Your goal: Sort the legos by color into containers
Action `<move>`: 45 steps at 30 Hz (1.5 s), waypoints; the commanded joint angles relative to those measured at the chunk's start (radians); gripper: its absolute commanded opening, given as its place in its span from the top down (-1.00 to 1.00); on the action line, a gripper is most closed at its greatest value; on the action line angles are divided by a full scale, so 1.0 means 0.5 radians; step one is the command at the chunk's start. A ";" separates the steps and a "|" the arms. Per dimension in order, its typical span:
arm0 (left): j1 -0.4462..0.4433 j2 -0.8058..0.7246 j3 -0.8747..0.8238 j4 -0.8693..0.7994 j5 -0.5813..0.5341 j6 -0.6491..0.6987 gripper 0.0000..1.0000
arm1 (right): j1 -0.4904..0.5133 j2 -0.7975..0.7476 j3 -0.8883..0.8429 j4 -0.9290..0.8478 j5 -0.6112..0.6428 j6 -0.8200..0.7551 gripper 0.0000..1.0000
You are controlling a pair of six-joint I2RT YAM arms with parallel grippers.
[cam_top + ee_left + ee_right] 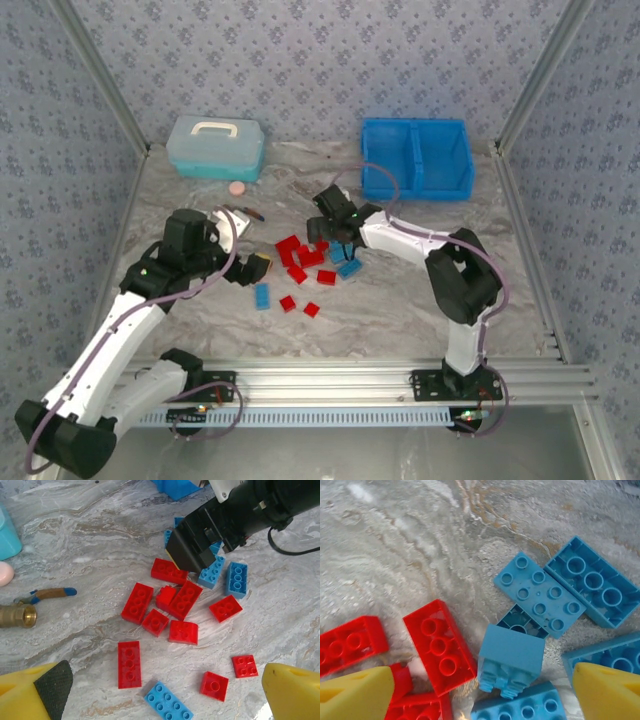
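The legos lie loose mid-table: a red heap (300,258) with light blue ones (349,268) at its right edge. The containers, two compartments of a blue bin (415,125), stand at the back right. My right gripper (335,238) is low over the blue bricks and open. Between its yellow fingertips (482,692) lie a tipped blue brick (512,655) and an upside-down red one (439,647), neither gripped. My left gripper (255,267) is open at the heap's left, above a blue brick (167,702) and a long red one (129,664).
A pale teal lidded box (215,147) stands at the back left, with a pink disc (237,187) in front of it. A brass valve (15,615) with a blue-tipped handle lies left of the heap. Bare marble lies between the heap and the bin.
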 commanded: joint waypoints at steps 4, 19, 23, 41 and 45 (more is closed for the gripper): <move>-0.007 -0.047 -0.012 0.054 -0.052 -0.026 -0.99 | 0.046 0.173 0.023 0.075 0.283 0.242 -0.60; -0.007 -0.044 -0.025 0.038 -0.086 -0.030 -0.99 | 0.122 0.119 -0.028 0.065 0.493 0.369 0.25; -0.007 -0.044 -0.024 0.041 -0.085 -0.036 -0.99 | 0.118 0.048 -0.035 0.060 0.511 0.335 0.37; -0.007 -0.139 -0.073 0.144 0.139 -0.015 -0.99 | -0.472 -0.225 0.297 0.127 0.543 -0.409 0.39; -0.007 -0.137 -0.075 0.144 0.123 -0.012 -0.99 | -0.637 0.067 0.598 0.083 0.461 -0.485 0.39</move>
